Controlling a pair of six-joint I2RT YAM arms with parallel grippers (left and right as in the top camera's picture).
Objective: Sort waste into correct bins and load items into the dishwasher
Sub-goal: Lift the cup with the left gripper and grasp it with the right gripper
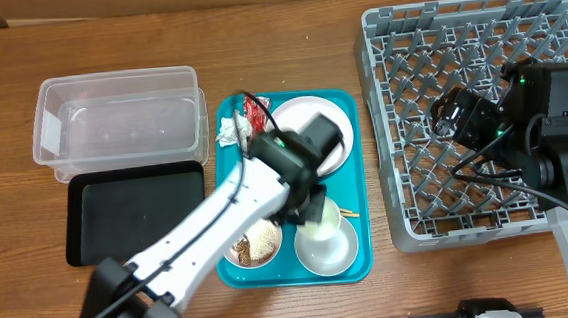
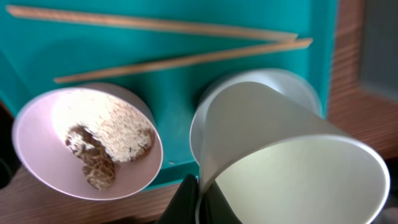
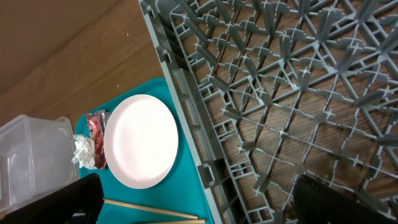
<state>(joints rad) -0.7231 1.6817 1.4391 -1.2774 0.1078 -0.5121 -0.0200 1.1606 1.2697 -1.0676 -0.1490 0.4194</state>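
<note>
White cup (image 2: 280,137) in left end effector (image 2: 199,198)

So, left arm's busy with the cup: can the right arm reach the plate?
Probably: the right tool hangs open over the dish rack, and the white plate lies bare beside it, left arm partly overhead.

The left arm (image 1: 204,230) was stretched diagonally forward, and the left gripper (image 1: 305,206) was turned downward, its jaws pinched on the wall of a small white cup (image 2: 280,155). The right gripper (image 1: 453,115) was held off to the right, its jaws spread wide.
</note>
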